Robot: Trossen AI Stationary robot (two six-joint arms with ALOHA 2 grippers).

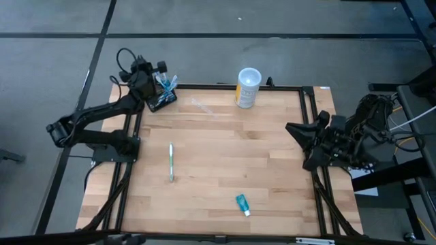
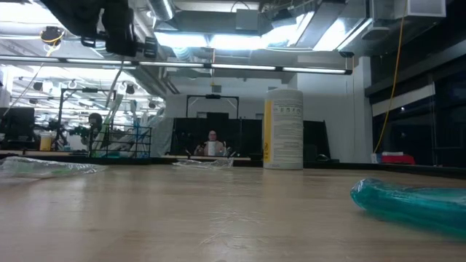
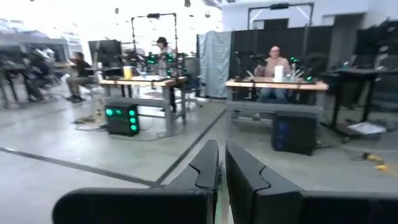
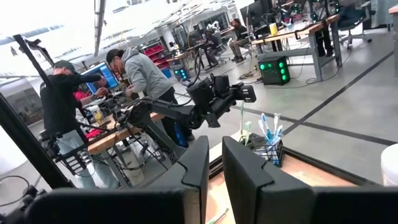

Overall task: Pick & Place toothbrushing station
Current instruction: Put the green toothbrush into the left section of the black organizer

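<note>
Left gripper (image 1: 151, 87) clamped tight at upper left of frame, poised over the toothbrushing station (image 1: 162, 99) on the table's (image 1: 272, 177) far-left corner edge. Right gripper (image 1: 297, 131) parked mid-right edge, fingers slightly parted, empty. Broad bare wood between.

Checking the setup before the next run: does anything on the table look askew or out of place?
Yes. The small black toothbrush holder block sits tilted at the far left corner of the wooden table, with the left gripper above it. One loose toothbrush and a teal tube lie flat, scattered apart. The white-and-yellow canister stands upright.
</note>
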